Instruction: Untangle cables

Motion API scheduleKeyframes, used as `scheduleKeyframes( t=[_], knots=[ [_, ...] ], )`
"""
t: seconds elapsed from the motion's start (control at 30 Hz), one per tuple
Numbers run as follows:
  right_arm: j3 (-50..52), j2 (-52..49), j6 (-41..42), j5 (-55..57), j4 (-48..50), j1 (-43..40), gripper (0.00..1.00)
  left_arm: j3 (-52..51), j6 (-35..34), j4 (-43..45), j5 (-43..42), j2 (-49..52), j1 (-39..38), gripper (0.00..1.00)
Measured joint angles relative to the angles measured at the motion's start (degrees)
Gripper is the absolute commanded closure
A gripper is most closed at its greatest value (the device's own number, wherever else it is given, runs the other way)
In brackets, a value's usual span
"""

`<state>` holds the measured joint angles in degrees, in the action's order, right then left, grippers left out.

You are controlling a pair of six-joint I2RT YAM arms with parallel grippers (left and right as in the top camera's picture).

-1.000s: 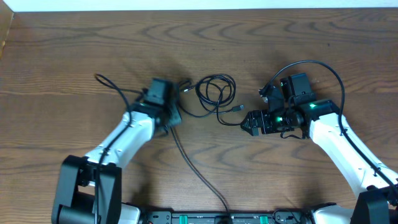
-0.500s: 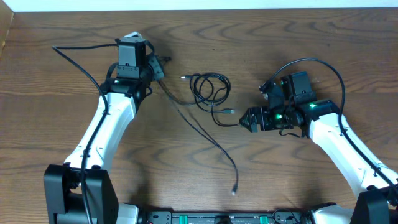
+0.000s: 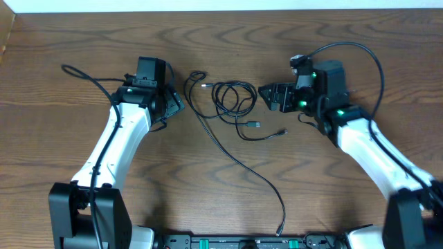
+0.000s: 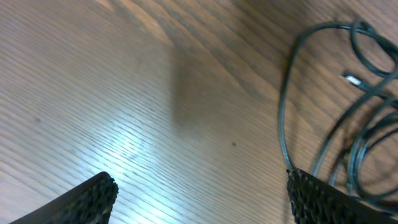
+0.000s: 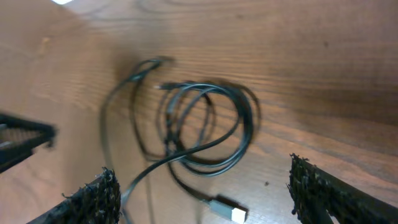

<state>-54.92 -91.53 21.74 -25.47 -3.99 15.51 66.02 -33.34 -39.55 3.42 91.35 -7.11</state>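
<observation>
Brown wood-grain desk point(image 3: 69, 173) fills all three views. Two black cables lie near its centre, between the two arms. One, the coiled cable point(image 3: 235, 97), sits in several overlapping loops, with two plug ends trailing out just below the coil. The other, the long cable point(image 3: 232, 158), forms a small loop at the upper left of the coil, then runs diagonally down the desk towards the near edge, where its plug end rests. Near the coil the two cables overlap; whether they are knotted cannot be determined.

Left end effector point(image 3: 172, 104) is positioned just left of the long cable's upper loop. Its jaws stand wide apart over bare desk and hold nothing; in the left wrist view a cable strand passes close to one fingertip, and contact cannot be confirmed.

Right end effector point(image 3: 270, 97) is positioned just right of the coil, facing it. Its jaws stand wide apart and hold nothing; the right wrist view shows the coil ahead of the fingers, clear of both
</observation>
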Motion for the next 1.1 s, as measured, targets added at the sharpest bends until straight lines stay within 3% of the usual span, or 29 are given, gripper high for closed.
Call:
scheduleKeyframes(
  t=[0.37, 0.6, 0.67, 0.7, 0.77, 0.93, 1.1],
  knots=[
    [-13.7, -20.3, -2.1, 3.2, 0.4, 3.6, 0.30, 0.0, -4.4, -0.3, -5.3, 0.0, 0.0, 0.12],
    [-16.1, -26.6, -3.7, 15.2, 0.2, 10.4, 0.66, 0.0, -4.5, -0.5, -6.1, 0.0, 0.0, 0.12],
    [-16.2, -27.3, -3.8, 20.8, 0.2, 11.7, 0.71, 0.0, -4.6, -0.8, -6.1, 0.0, 0.0, 0.12],
    [-16.2, -27.3, -4.0, 22.9, 0.0, 12.2, 0.77, 0.0, -4.6, -0.8, -6.1, 0.0, 0.0, 0.12],
    [-16.2, -27.3, -4.7, 26.0, -0.4, 12.6, 0.99, 0.0, -4.6, -0.9, -6.1, 0.0, 0.0, 0.11],
    [-17.0, -27.3, -6.7, 29.5, -4.4, 13.0, 0.99, 0.0, -4.6, -0.9, -6.1, 0.0, 0.0, 0.12],
    [-18.4, -24.3, -7.5, 28.1, -15.8, 12.0, 0.99, 0.0, -4.5, -0.9, -6.6, 0.0, 0.0, 0.12]
  ],
)
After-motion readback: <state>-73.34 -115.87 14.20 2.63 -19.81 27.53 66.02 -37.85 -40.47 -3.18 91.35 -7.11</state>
